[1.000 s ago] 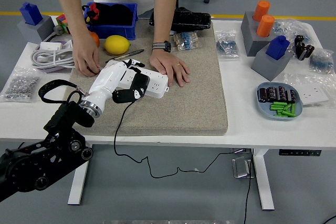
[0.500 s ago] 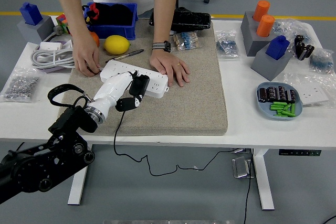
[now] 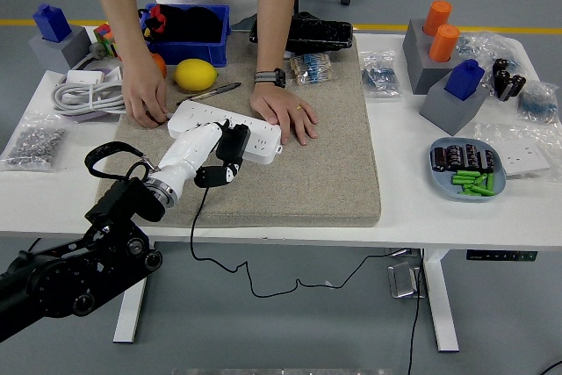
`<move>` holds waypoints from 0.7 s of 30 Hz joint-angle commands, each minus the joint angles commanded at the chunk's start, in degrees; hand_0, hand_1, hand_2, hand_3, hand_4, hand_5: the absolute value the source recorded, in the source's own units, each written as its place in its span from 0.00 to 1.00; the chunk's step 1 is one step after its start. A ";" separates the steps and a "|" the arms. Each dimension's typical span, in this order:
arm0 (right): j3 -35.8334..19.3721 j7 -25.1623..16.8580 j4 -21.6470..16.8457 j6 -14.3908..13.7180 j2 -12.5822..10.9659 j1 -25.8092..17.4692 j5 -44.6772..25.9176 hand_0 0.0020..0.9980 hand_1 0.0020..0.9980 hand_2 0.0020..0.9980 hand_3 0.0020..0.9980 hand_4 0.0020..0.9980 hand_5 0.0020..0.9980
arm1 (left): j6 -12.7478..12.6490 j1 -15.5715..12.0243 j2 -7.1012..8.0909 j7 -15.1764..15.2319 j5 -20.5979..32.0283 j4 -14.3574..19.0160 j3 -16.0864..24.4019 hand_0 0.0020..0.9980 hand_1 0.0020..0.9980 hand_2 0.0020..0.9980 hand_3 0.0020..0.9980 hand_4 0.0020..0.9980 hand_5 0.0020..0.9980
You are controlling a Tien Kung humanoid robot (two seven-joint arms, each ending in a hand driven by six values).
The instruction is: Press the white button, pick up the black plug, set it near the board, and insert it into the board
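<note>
The robot's left arm comes in from the lower left corner, its black jointed part low and its white forearm rising diagonally up and to the right toward the white rectangular power strip point(image 3: 230, 134). The left hand point(image 3: 213, 157) at the end of this forearm is closed around the black plug point(image 3: 232, 147), with dark fingers point(image 3: 211, 176) curled under it. The plug sits at the near edge of the power strip, about in its middle, and it seems to touch or overlap the strip's front side; whether its pins are inside a socket cannot be told. The long axis of the plug runs roughly from near to far, slightly tilted, and its thin black cable point(image 3: 197, 226) hangs down from the hand, over the near edge of the table, and loops below.

The power strip lies on the beige felt mat point(image 3: 325, 173) with its long axis going left to right, a little turned. A person stands at the far side of the power strip. 1 hand point(image 3: 145, 101) of the person rests at the strip's left end, and the other hand point(image 3: 283, 113) lies flat at its right end, holding the strip in place. A yellow lemon point(image 3: 196, 74) is just behind the power strip.

The right arm of the robot is not visible.
</note>
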State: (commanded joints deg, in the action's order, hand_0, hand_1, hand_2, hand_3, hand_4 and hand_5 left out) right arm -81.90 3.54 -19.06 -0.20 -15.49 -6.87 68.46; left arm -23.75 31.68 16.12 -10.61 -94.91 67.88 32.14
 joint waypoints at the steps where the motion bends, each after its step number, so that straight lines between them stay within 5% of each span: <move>1: -0.01 -0.01 0.00 0.00 0.01 0.02 0.01 0.87 0.75 0.74 0.69 0.87 0.49 | 0.04 0.11 -0.08 -0.04 0.01 -0.21 -0.05 0.90 0.88 0.81 0.81 0.59 0.00; 21: -0.03 -0.26 0.06 0.04 0.04 0.04 -0.14 0.87 0.74 0.74 0.69 0.87 0.48 | 0.25 1.53 -1.32 0.41 0.44 -4.87 -1.90 0.90 0.88 0.81 0.81 0.62 0.00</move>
State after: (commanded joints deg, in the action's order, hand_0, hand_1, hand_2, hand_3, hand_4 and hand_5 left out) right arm -81.93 3.28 -19.00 -0.16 -15.45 -6.83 68.32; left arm -23.50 33.20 14.80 -10.21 -94.47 63.01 30.23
